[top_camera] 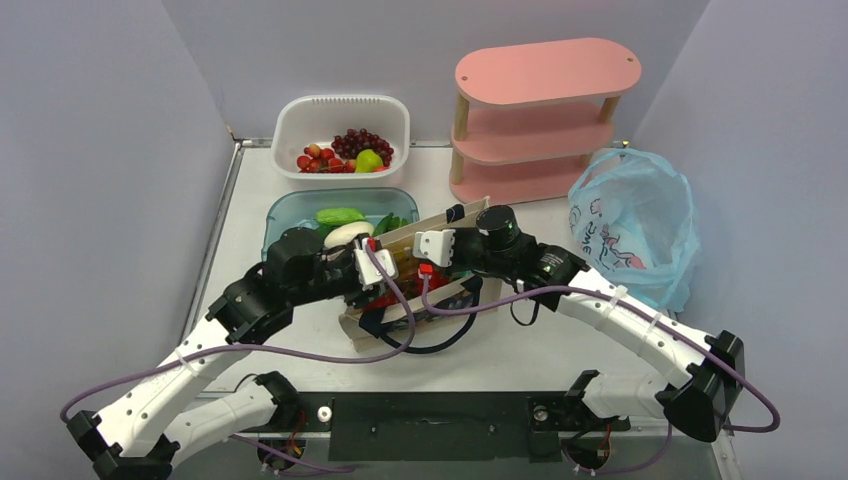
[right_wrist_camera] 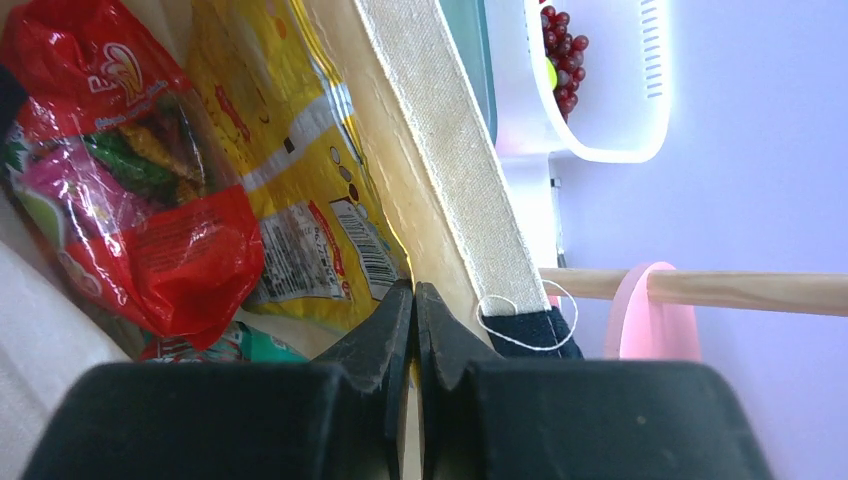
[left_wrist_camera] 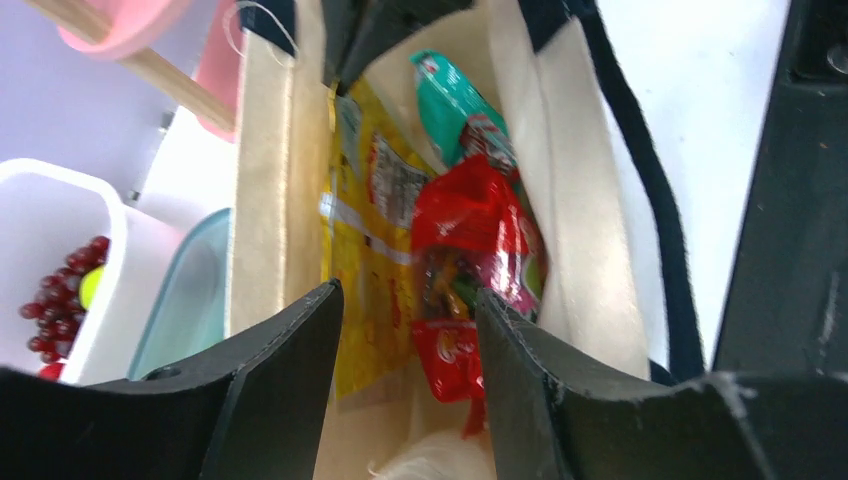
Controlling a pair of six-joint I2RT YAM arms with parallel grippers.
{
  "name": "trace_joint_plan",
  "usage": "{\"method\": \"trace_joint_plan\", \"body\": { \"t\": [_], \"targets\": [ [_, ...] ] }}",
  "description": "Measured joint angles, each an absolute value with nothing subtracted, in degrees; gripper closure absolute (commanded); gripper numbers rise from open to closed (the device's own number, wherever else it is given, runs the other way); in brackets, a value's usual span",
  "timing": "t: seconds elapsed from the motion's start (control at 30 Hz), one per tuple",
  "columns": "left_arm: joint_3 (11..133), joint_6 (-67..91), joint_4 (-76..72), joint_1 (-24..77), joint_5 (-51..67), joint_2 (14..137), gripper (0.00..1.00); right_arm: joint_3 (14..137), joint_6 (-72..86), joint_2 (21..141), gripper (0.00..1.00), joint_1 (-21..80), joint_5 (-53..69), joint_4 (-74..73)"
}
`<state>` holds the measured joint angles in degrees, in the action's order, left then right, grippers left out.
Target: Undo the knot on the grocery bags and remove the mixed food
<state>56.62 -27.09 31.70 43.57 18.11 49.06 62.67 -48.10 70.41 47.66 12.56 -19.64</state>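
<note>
A: Hovering over the mouth of the canvas tote, the left gripper is seen with its fingers partly spread and nothing held between them.

B: And how is the right gripper set?

A: It is pressed closed at the tote's wall. The edge of a yellow packet seems to be pinched, though the view is tight.

B: What is seen inside the tote?

A: A red packet, a yellow packet and a teal packet are lodged there. The light blue bag is set well to the tote's right.
</note>
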Motion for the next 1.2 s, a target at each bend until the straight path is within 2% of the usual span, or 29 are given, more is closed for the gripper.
{"method": "trace_joint_plan", "body": {
  "t": [0.27,0.4,0.47,0.5,0.57,0.6,0.63,0.67,0.7,0.77,1.0,1.2],
  "targets": [
    [56.6,-27.3,22.1,43.4,13.6,52.7,0.42,62.7,-44.5,67.6,1.00,47.5,14.2,-19.8],
    [56.6,-28.8,20.3,43.4,13.3,55.2,0.45,63.0,-42.7,65.6,1.00,47.5,15.2,-20.3],
    [56.6,-29.3,20.4,43.4,13.7,56.6,0.59,63.6,-42.0,64.8,1.00,47.5,15.6,-20.3],
    [56.7,-29.4,20.8,43.4,13.8,57.4,0.81,64.1,-41.4,64.4,1.00,47.5,15.8,-20.3],
    [57.5,-29.6,22.2,43.5,14.2,59.4,1.00,64.9,-40.5,63.5,1.00,47.5,16.0,-20.2],
    [58.3,-29.5,23.0,43.5,14.5,60.2,1.00,65.3,-39.9,63.0,0.98,47.5,16.0,-20.2],
    [59.1,-29.1,23.5,43.4,14.7,60.9,1.00,65.6,-39.2,62.5,0.74,47.4,16.1,-20.2],
    [59.9,-28.6,23.4,43.4,14.8,61.1,1.00,65.7,-38.7,62.0,0.61,47.2,16.2,-20.2],
    [60.7,-28.1,23.3,43.3,15.0,61.1,1.00,66.0,-37.5,61.5,0.44,46.9,16.4,-20.2],
    [62.7,-27.1,23.0,43.0,15.3,61.0,1.00,66.8,-35.4,60.3,0.34,45.8,17.4,-20.3],
    [75.2,-25.8,20.5,42.7,18.1,61.3,1.00,67.4,-28.5,54.6,0.30,39.3,21.4,-22.0],
    [83.0,-24.0,19.2,42.7,20.0,63.6,1.00,67.4,-23.0,53.1,0.29,37.9,24.2,-23.4]
  ]
}}
